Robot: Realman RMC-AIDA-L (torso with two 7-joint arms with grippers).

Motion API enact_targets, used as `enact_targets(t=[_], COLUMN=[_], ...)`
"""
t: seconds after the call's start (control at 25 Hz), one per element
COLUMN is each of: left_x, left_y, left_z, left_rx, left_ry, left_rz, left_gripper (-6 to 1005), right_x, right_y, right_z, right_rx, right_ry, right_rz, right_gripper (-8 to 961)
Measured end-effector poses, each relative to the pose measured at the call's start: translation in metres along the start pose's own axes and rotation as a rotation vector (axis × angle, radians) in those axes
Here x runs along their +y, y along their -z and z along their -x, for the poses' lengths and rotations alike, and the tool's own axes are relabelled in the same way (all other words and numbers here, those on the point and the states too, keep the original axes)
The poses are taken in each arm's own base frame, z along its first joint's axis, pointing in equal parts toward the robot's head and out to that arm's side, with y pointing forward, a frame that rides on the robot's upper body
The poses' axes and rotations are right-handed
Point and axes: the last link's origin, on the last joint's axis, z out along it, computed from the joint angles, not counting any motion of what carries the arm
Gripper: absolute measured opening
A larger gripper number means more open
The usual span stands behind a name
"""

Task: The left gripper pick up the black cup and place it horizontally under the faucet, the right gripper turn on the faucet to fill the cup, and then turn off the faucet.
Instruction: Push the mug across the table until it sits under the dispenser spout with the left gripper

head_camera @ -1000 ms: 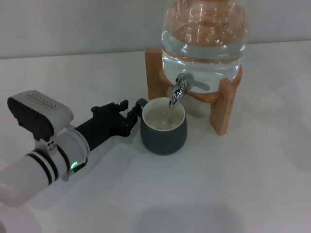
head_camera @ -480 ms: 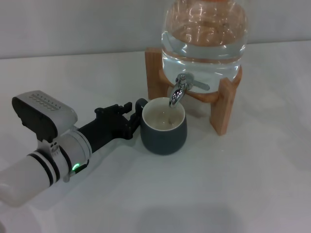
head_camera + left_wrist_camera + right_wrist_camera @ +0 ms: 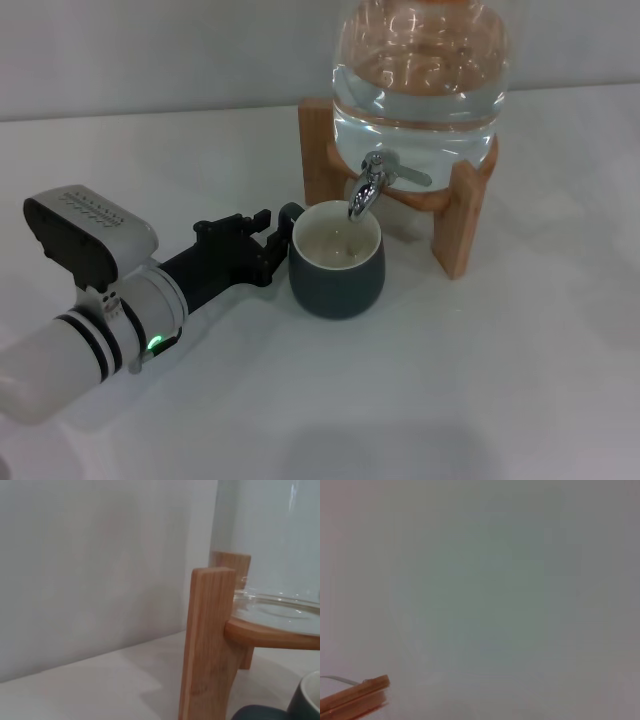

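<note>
White worktop [image 3: 480, 380]. Glass jar [image 3: 420, 70] of water on a wooden stand [image 3: 462, 215] at the back. Left arm lies low across the worktop from the near left; left pincer [image 3: 268, 240] just beside the cup's handle side, fingers spread, released, gripping nothing. Cup [image 3: 337, 259] upright on the worktop in front of the stand, its mouth directly beneath the faucet [image 3: 372, 182] spout; cream inside visible. Faucet lever points toward the robot's right. Right pincer out of sight; its wrist view shows only blank wall and a corner of wood
</note>
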Motion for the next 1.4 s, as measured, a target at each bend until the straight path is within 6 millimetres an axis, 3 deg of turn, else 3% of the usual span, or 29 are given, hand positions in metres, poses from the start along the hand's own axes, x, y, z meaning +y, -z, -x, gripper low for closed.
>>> enact_targets(t=[1.4], left_x=[-0.010], left_y=[0.002], left_z=[0.001], left_rx=[-0.016], left_ry=[-0.007], left_rz=[-0.043], left_gripper=[392], right_x=[-0.002], right_y=[0.002], right_z=[-0.004], right_rx=[-0.007], right_ry=[-0.013], right_rz=[-0.011], right_gripper=[843])
